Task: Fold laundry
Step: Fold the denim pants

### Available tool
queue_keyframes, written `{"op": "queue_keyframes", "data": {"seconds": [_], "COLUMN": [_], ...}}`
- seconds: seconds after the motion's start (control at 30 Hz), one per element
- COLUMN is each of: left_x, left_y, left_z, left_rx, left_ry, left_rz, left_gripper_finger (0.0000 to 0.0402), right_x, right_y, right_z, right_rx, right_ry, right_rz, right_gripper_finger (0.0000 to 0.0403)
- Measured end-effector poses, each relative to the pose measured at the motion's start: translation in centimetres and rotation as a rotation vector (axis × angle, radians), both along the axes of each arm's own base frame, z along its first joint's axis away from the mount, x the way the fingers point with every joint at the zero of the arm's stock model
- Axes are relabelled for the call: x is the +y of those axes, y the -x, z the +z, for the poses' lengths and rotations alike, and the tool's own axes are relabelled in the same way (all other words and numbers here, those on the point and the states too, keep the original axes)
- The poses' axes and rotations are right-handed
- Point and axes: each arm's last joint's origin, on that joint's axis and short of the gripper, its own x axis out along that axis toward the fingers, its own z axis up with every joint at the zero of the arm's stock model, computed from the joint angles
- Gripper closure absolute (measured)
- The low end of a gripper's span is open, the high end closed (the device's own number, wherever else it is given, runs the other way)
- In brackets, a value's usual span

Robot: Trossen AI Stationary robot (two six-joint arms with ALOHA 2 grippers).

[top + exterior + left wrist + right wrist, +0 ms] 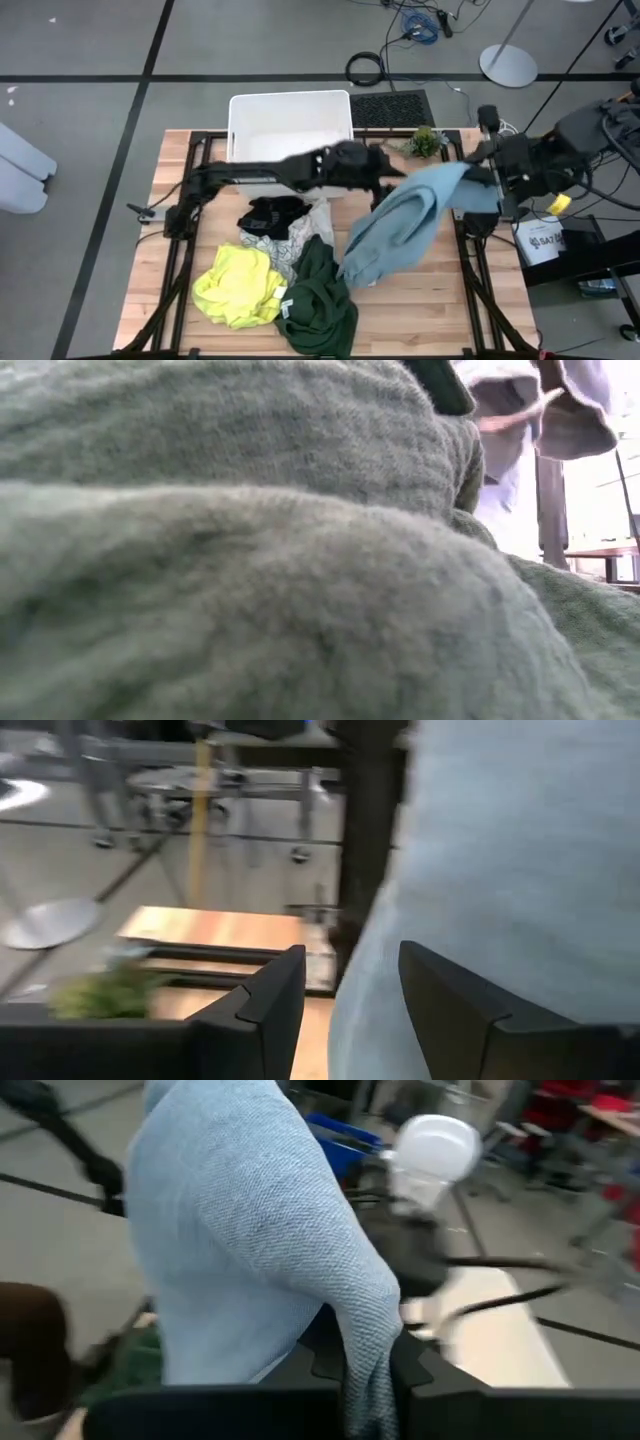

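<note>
The blue garment is up off the bench, hanging in a long drape from far right down toward centre, its lower end clear of the wood just beside the green one. Right gripper is clamped shut on an upper edge of the blue cloth at the right side of the bench; the right wrist view shows the fabric pinched between its fingers. Left gripper sits mid-bench at the far side, jaws apart w/ blue cloth hanging right by them, prob. lining up a second grab but not closed on anything yet. Rest of the pile is unfolded: green crumpled near centre, yellow bunched near left, patterned white and black heaped between them and the bin, which looks empty. Judging by this, task is at an early stage: nothing folded, first item only being lifted & spread, four more to go.
</note>
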Motion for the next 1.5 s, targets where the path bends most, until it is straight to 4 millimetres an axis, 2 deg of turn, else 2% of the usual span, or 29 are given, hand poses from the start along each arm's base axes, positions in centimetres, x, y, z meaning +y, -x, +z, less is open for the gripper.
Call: {"op": "queue_keyframes", "data": {"seconds": [0.17,0.43,0.6,0.7,0.83,0.97,1.17,1.27,1.33,1.5], "left_x": [-1.9,-7.4,-10.9,-12.3,-12.6,-11.4,-9.3,-8.9,-9.0,-9.7], "left_y": [-2.3,-4.1,-4.1,-3.7,-3.1,-2.2,1.2,3.2,4.0,6.0], "left_z": [-3.5,-6.9,-7.5,-7.8,-9.3,-11.2,-12.5,-12.2,-11.6,-7.8], "left_rx": [0.022,0.025,0.025,0.073,0.250,0.478,0.863,1.022,1.061,0.995], "left_ry": [0.092,0.150,0.152,0.169,0.208,0.207,0.064,-0.031,-0.080,-0.259], "left_rz": [-0.107,-0.289,-0.369,-0.395,-0.375,-0.307,-0.089,-0.011,-0.001,0.069], "left_gripper_finger": [0.0229,0.0229,0.0229,0.0229,0.0229,0.0229,0.0229,0.0229,0.0229,0.0229], "right_x": [-1.1,-2.2,-2.3,-2.2,-2.4,-2.2,-1.9,-1.8,-1.6,-1.4], "right_y": [1.7,2.6,2.4,2.0,1.7,1.3,0.7,0.4,0.1,-0.1], "right_z": [0.3,0.8,1.3,1.3,1.2,1.0,0.6,0.7,0.8,0.8], "right_rx": [-0.044,-0.106,-0.141,-0.133,-0.122,-0.105,-0.070,-0.073,-0.075,-0.074], "right_ry": [0.019,0.153,0.199,0.249,0.298,0.317,0.345,0.360,0.369,0.375], "right_rz": [-0.064,-0.291,-0.336,-0.407,-0.531,-0.540,-0.556,-0.553,-0.555,-0.524], "right_gripper_finger": [0.0397,0.0397,0.0397,0.0397,0.0397,0.0397,0.0397,0.0397,0.0397,0.0397]}}
